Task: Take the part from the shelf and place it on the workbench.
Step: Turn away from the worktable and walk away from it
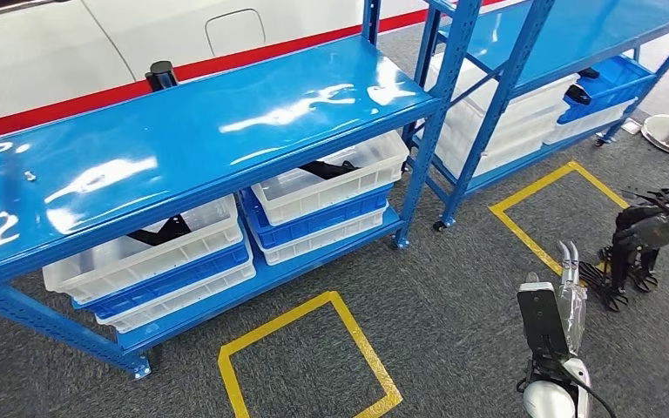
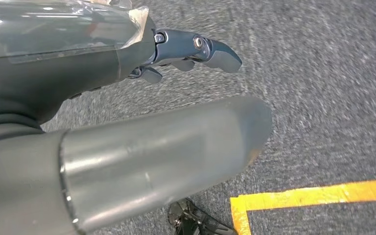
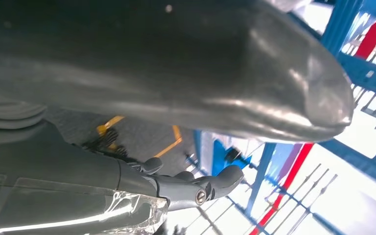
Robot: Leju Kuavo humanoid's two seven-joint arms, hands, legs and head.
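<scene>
A long blue shelf (image 1: 200, 131) takes up the left and middle of the head view. On its lower tier sit stacked white and blue bins (image 1: 139, 261). Black parts (image 1: 161, 231) lie in the two top white bins. A second blue shelf (image 1: 575, 35) stands to the right, with more white bins and a blue bin (image 1: 610, 87). Yellow tape squares (image 1: 309, 348) mark the grey carpet floor (image 1: 453, 305) in front of both shelves.

A separate object (image 1: 617, 280) is on the floor, at the far right of the head view. It is a black, open, ribbed frame with several thin legs pointing down. It stands on the carpet near a corner of the right-hand tape square.

The right hand (image 1: 569, 279) comes up from below on a silver arm, just left of the black frame and apart from it. Its fingers are stretched out nearly straight and slightly spread, and it holds nothing. In the left wrist view the left hand is over bare carpet.

The right hand (image 1: 653, 231) reaches up from the bottom edge, at the right. Its dark fingers are stretched out open, apart from the black frame.
</scene>
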